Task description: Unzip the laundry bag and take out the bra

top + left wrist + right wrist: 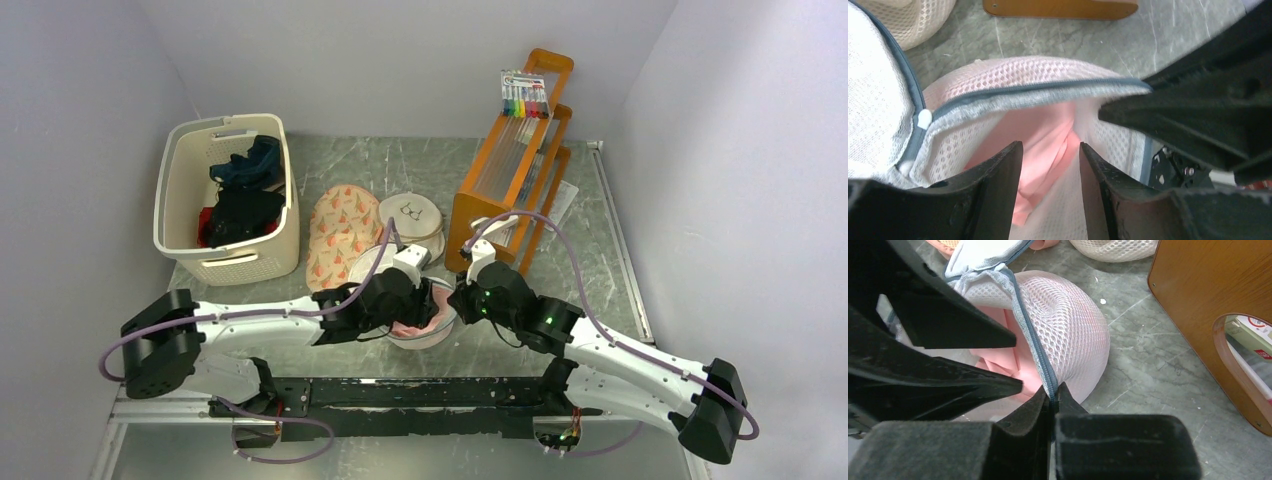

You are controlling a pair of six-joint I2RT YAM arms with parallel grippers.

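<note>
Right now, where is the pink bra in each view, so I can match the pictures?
Top external: pink bra just below centre, in the laundry bag.
Left wrist: bottom centre, under the grey zipper rim.
Right wrist: left of centre, beside that rim.
Shared landmark: orange wooden rack.

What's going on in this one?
The right gripper is pinched shut on the zipper rim of the laundry bag, holding it open. The left gripper reaches into the opening, jaws apart around the pink bra, which lies inside, not yet pulled out.
</note>
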